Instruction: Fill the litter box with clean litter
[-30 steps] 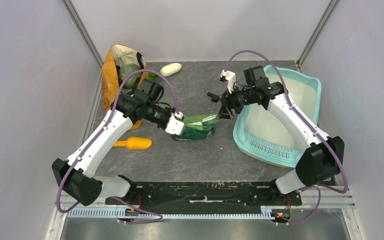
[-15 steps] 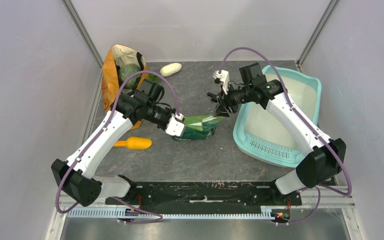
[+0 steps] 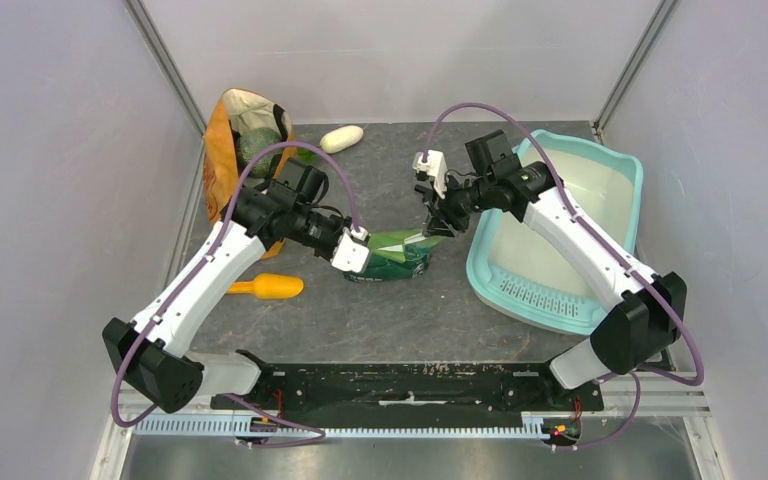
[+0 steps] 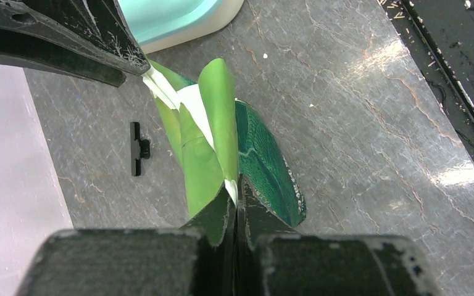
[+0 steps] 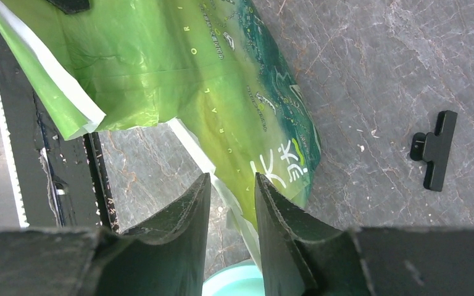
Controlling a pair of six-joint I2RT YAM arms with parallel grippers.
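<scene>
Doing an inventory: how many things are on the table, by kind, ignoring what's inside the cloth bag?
Bags: 2 (orange cloth bag, green plastic bag)
Litter box: 1
Orange scoop: 1
White oblong object: 1
Black clip: 1
Total: 6
Green scrap beside the cloth bag: too hidden to count.

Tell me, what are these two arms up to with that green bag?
The left tool is clamped on one end of the green bag, which lies on the table beside the litter box. The right tool has the bag's other edge between its fingers; whether it grips is unclear. The box's floor looks bare.
</scene>
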